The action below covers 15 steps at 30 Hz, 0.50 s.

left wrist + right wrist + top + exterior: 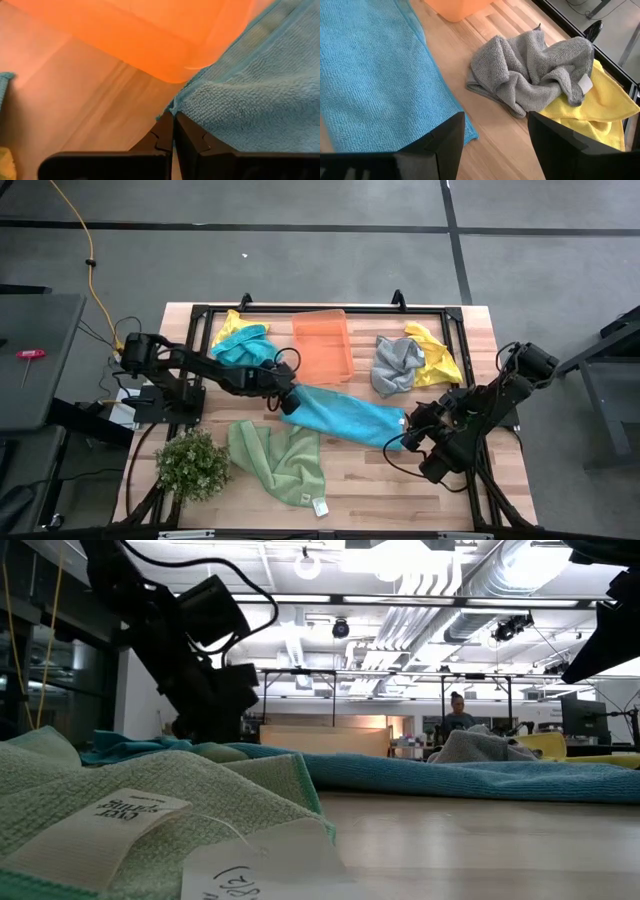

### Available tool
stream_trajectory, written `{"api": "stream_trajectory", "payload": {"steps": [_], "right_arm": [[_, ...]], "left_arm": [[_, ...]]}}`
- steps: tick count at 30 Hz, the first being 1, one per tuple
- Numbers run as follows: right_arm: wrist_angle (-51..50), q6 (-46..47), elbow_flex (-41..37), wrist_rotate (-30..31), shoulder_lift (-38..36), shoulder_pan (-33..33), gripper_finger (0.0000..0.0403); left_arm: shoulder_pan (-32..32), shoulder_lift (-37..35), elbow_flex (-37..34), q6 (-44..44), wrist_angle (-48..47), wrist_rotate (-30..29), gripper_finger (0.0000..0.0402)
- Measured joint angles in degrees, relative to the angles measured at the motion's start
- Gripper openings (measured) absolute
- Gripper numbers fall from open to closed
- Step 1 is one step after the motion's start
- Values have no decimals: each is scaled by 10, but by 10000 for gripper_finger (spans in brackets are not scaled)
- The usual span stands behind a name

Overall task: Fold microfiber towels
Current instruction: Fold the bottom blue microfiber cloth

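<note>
While the left arm reaches low across the table, its left gripper (288, 401) is clamped on the corner of the teal towel (345, 418), just beside the orange bin (322, 345). That towel lies stretched out, its long axis running diagonally toward the right gripper (405, 438), whose fingers stand apart at the far end. A white tag (117, 819) on the green towel (278, 461) carries print too blurred to read.

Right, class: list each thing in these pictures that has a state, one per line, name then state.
Teal towel: spread flat, one corner pinched.
Left end effector: shut on that corner.
Right end effector: open, holding nothing.
Green towel: rumpled, unfolded.
Grey towel: crumpled.
Orange bin: upright, looks empty.
</note>
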Motion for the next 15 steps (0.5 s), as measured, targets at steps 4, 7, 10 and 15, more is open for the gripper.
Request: {"api": "stream_trajectory", "payload": {"steps": [4,7,10,15], "right_arm": [[0,1,0,8,0,0,210],[1,1,0,22,0,0,210],[12,4,0,45,0,0,210],[67,-38,0,68,0,-8,210]], "left_arm": [[0,11,0,0,11,-1,0],[0,14,0,0,15,-5,0],[0,15,0,0,15,-9,0],[0,15,0,0,15,-13,0]]}}
